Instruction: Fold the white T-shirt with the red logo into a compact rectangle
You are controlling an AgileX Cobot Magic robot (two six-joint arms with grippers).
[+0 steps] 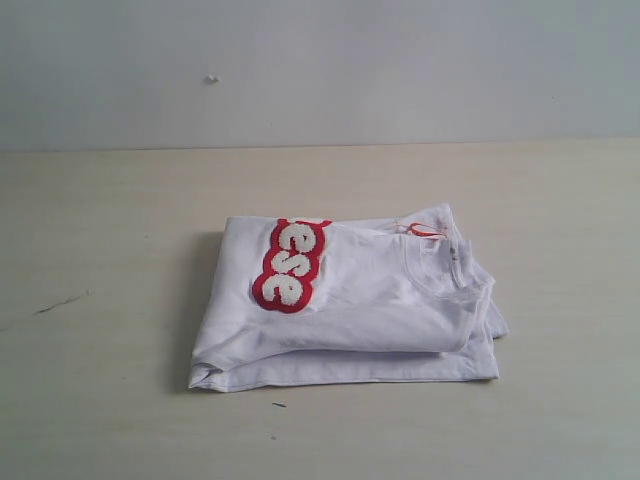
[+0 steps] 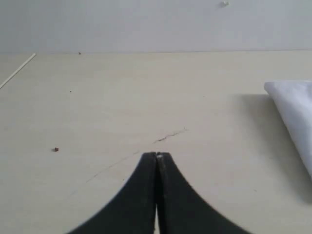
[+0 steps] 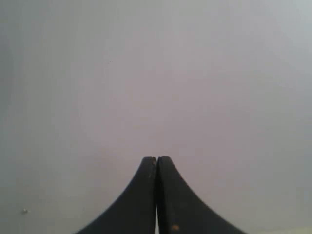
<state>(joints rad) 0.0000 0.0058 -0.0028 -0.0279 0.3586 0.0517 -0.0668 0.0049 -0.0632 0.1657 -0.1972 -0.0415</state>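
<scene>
- The white T-shirt (image 1: 380,300) lies folded into a layered, roughly rectangular bundle near the middle of the pale wooden counter (image 1: 100,410); nothing is touching it.
- The red logo (image 1: 288,265) sits on the top layer towards the bundle's left side, running front to back. Only a few of its white letters show, because it wraps over the far fold.
- The ribbed collar (image 1: 452,283) and the small orange-red neck tag (image 1: 425,230) are at the bundle's right end.
- The left fingers (image 2: 148,178) are pressed together with nothing between them, above bare counter near a thin crack (image 2: 170,135). A corner of the shirt shows well off to one side.
- The right fingers (image 3: 148,178) are likewise closed and empty, facing the plain grey wall (image 3: 156,73).
</scene>
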